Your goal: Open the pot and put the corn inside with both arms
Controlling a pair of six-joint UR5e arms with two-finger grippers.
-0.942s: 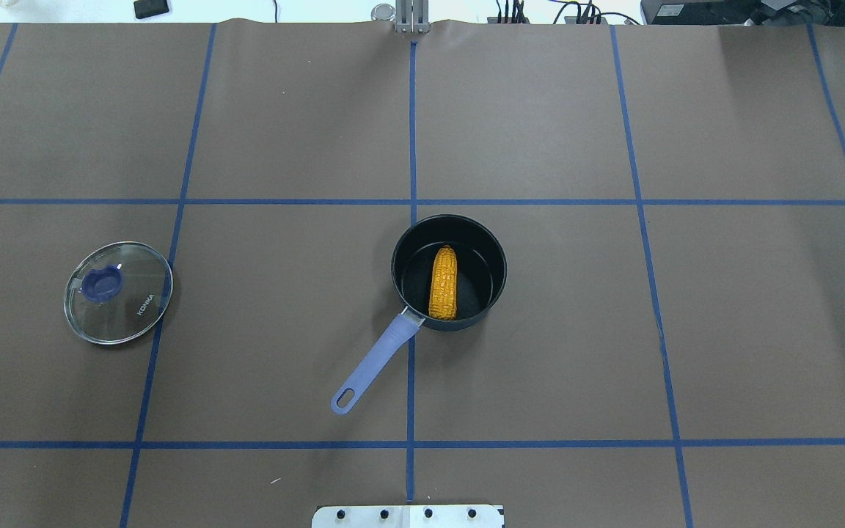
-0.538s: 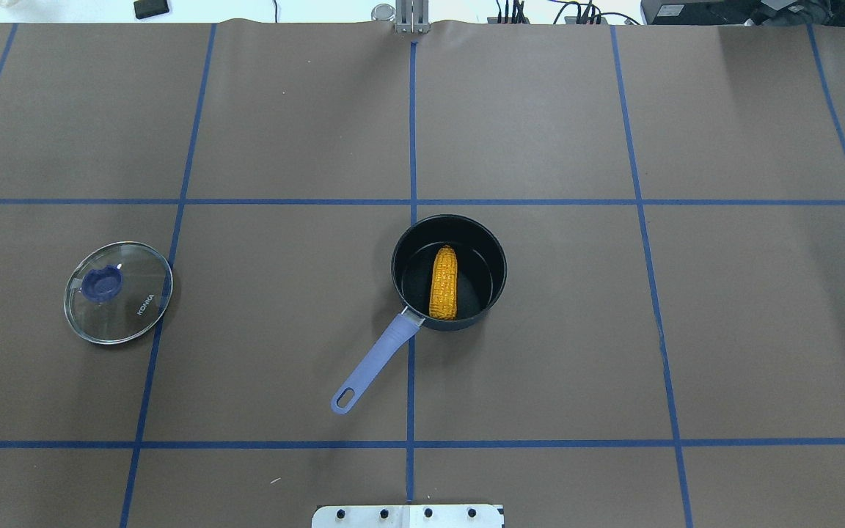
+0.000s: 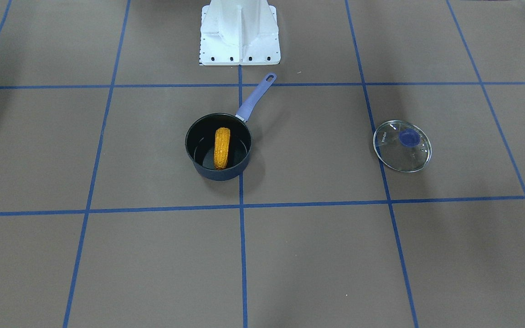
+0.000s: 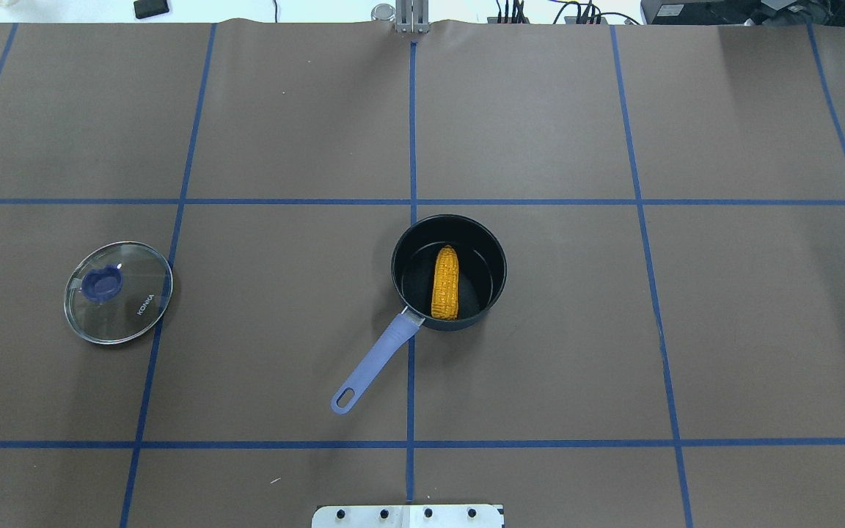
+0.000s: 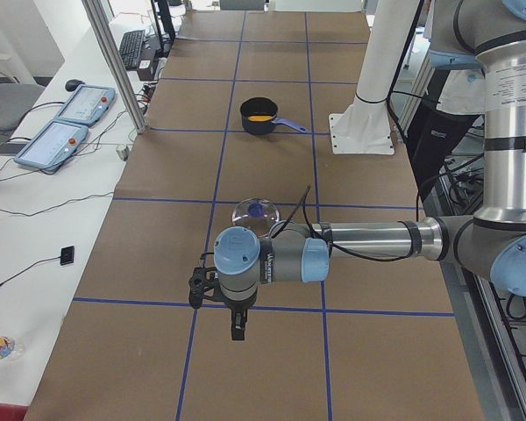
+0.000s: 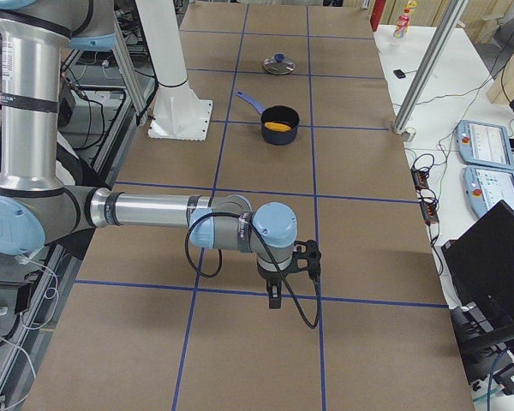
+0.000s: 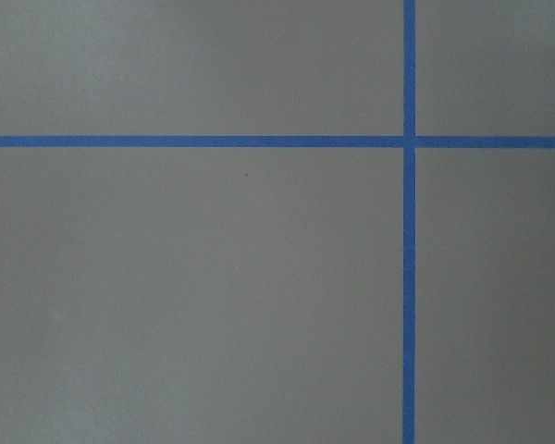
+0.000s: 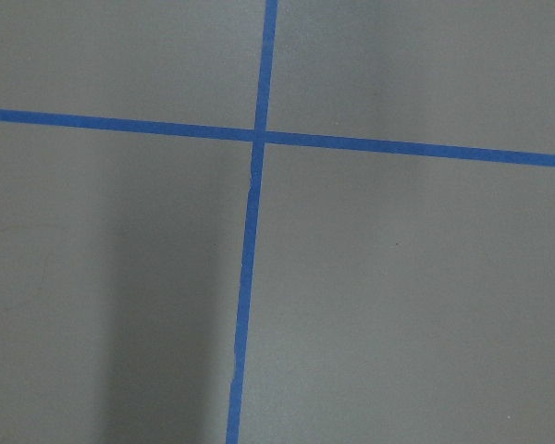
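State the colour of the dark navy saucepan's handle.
The long handle is lavender-blue; clearest in the overhead exterior view.

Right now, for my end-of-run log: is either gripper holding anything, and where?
Nothing: the corn lies in the pot, the lid on the table, left gripper and right gripper far from them.

Left gripper [image 5: 237,330], right gripper [image 6: 273,300]: holding nothing

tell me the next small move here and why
Probably none, just stop: the orange-yellow corn cob already lies inside the open dark navy saucepan, and the round glass lid rests apart on the brown table, so the task looks done.
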